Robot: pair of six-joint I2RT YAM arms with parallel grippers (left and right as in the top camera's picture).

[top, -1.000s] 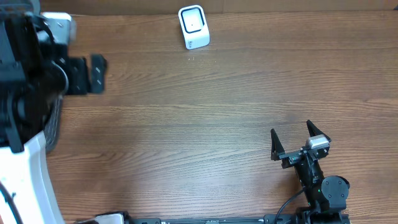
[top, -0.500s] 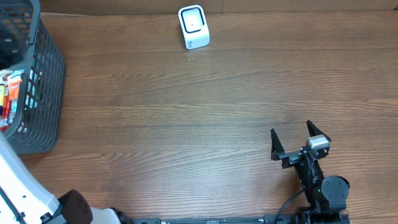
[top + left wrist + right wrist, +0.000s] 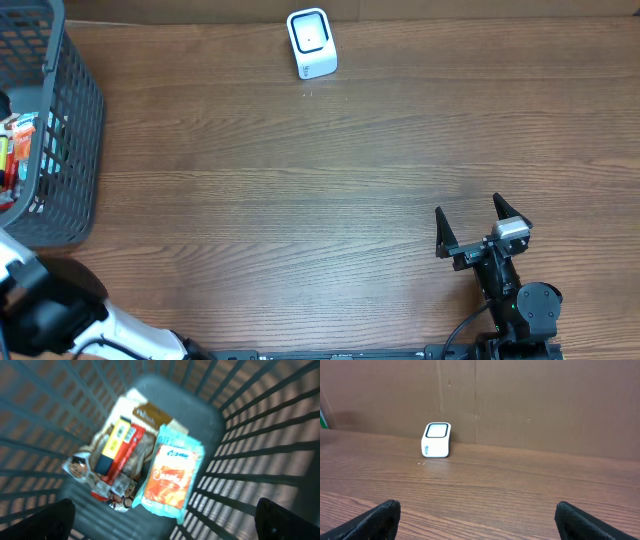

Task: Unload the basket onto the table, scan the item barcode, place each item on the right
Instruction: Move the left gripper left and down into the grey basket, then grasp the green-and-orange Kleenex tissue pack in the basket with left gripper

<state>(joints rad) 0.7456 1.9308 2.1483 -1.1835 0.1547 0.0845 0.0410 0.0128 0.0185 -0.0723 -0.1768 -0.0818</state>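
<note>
Left gripper (image 3: 167,525) right over the basket (image 3: 78,130), nothing grabbed yet

Far left, the orange snack packet (image 3: 170,477) lies in the basket straight below that wide-open claw, long axis crosswise to the fingers, so left is nearer. The scanner (image 3: 311,42) sits mid-back, and the right gripper (image 3: 470,228) is spread too, well apart. A second ago the left arm (image 3: 60,315) hid the basket from overhead, now it's swung clear

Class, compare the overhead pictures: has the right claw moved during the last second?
No. The right claw sits open at the same spot, equally far below and right of the white scanner throughout.
</note>
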